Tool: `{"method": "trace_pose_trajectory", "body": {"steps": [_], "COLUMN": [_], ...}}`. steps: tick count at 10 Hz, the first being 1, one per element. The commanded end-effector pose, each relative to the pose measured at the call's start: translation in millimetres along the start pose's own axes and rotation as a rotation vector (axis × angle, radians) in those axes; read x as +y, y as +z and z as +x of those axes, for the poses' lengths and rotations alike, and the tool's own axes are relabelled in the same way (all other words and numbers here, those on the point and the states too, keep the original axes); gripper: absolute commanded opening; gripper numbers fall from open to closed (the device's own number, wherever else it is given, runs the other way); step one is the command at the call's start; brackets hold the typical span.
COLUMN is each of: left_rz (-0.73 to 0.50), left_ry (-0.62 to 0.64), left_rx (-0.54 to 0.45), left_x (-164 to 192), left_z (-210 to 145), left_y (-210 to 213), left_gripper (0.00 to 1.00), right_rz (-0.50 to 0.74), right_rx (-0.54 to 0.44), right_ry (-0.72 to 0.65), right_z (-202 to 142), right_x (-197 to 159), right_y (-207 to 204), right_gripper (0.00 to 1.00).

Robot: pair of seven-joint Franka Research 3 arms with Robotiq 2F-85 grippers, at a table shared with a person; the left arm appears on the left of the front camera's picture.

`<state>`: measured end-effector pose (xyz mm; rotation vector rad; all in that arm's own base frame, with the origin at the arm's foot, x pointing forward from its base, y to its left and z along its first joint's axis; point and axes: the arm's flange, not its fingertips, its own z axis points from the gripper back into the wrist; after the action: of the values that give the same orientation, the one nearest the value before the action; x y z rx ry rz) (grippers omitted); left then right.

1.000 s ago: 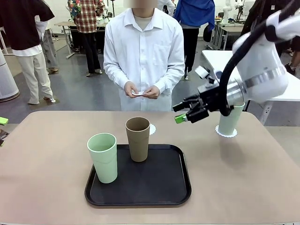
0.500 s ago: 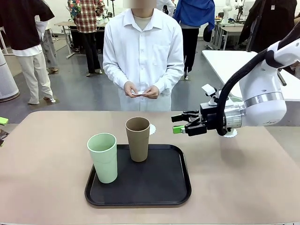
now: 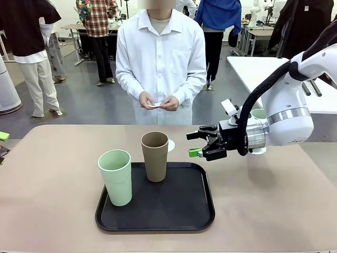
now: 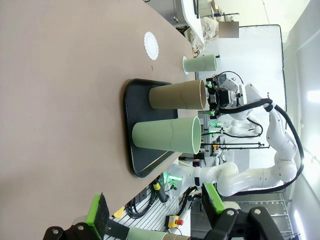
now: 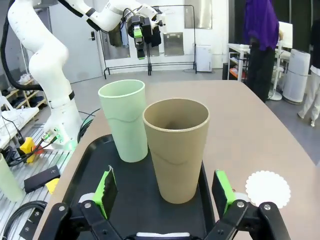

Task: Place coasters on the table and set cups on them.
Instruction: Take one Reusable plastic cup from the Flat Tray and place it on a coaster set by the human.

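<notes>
— Brown cup (image 3: 155,156): which way from the right pincer (image 3: 191,144)?
— Near, at its nine o'clock in the front view. The right wrist view has it dead ahead at twelve, framed between the green pads. It stands upright on the black tray (image 3: 179,208), long axis vertical, so the level fingers would meet its side squarely.
— And the pincer itself?
— Spread wider than the cup, holding nothing. The left pincer (image 4: 155,212) is also wide open and empty, well apart from the tray. I judge the right arm the nearer.
— Surface and room?
— Matte table (image 3: 274,211). A free coaster (image 3: 171,145) lies just past the tray, at the cup's one o'clock. One mint cup (image 3: 116,177) stands near at its eight o'clock, not touching. The second mint cup (image 4: 200,63) already sits on a coaster, well apart.
</notes>
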<state>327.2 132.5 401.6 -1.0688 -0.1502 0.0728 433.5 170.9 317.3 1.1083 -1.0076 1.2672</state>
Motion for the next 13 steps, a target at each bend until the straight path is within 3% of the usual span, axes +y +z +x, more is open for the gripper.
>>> {"method": "trace_pose_trajectory", "body": {"steps": [1, 4, 6, 9, 13], "left_rz": [-0.012, -0.012, -0.012, -0.012, -0.012], "left_ry": [0.0, 0.0, 0.0, 0.0, 0.0], "left_rx": [-0.008, -0.008, -0.008, -0.008, -0.008], "left_x": [-1.0, -1.0, -1.0, -1.0, -1.0], "left_z": [0.1, 0.1, 0.1, 0.1, 0.1], "left_y": [1.3, 1.3, 1.3, 1.3, 1.3], "left_gripper": [1.0, 1.0, 1.0, 1.0, 1.0], "right_rz": [-0.005, -0.006, 0.069, 0.003, 0.007], "right_rx": [-0.004, -0.001, -0.006, 0.015, 0.048], "right_ry": [-0.027, -0.005, 0.071, 0.005, -0.048], "right_z": [3.9, 1.1, -7.9, -29.2, -49.7], "right_x": [0.7, -0.9, -8.8, -13.4, -22.1], "right_y": [2.9, 2.9, -6.1, -16.5, -45.4], "right_gripper": [1.0, 1.0, 1.0, 1.0, 1.0]}}
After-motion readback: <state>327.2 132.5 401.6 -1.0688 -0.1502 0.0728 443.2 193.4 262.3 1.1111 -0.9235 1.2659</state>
